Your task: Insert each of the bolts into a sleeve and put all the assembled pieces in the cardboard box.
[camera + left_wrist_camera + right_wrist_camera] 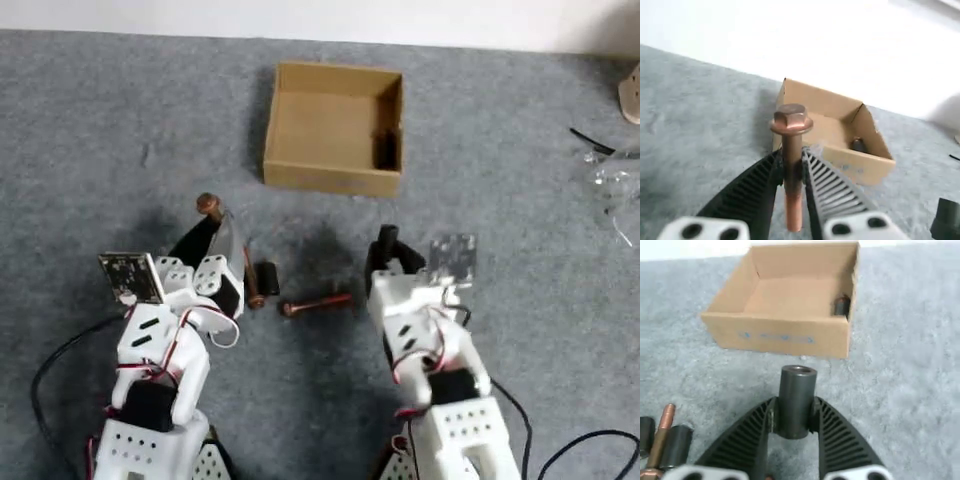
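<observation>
A grey felt mat (520, 130) carries clear plastic (614, 176) at its right edge.

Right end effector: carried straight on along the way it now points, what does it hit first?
Likely the cardboard box, at its near wall, struck first by the held sleeve; depth is uncertain.

We see a grey, felt-like surface (520, 120) carrying an open cardboard box (330, 178) toward its far side, a copper bolt (315, 303) lying flat near the middle, a black sleeve (267, 278) with another bolt (251, 283) just beside it, and clear plastic (612, 180) at one edge.
</observation>
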Robot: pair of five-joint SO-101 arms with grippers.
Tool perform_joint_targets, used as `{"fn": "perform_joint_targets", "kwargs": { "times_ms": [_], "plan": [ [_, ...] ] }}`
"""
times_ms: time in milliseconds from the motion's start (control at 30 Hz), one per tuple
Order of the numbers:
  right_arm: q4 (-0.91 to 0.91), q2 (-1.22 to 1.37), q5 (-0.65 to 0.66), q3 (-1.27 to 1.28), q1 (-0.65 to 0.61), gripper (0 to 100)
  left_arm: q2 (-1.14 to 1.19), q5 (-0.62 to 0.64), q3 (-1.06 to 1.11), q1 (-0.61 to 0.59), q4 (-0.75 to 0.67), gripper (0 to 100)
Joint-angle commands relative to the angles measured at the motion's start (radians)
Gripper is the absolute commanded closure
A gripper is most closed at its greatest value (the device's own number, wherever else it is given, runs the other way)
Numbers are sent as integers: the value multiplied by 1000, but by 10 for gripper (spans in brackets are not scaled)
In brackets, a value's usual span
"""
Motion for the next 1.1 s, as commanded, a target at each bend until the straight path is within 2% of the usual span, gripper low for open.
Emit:
{"fn": "perform_joint_targets", "kwargs": {
  "times_ms": [0,100,200,667,900,1067],
  "plan": [
    [-15,-211,104,70,-110,994,-8,-3,7,68,-77,995],
    [79,-363,221,127,-208,994,-8,-3,-8,125,-207,995],
    [193,-479,270,147,-278,994,-8,-3,-19,148,-276,995],
    [222,-443,272,145,-309,994,-8,2,-165,288,-275,995],
    [223,-443,272,145,-309,994,-1,-2,-134,395,-273,995],
    [228,-443,272,145,-309,994,-7,-3,-70,394,-275,994]
  ]
}}
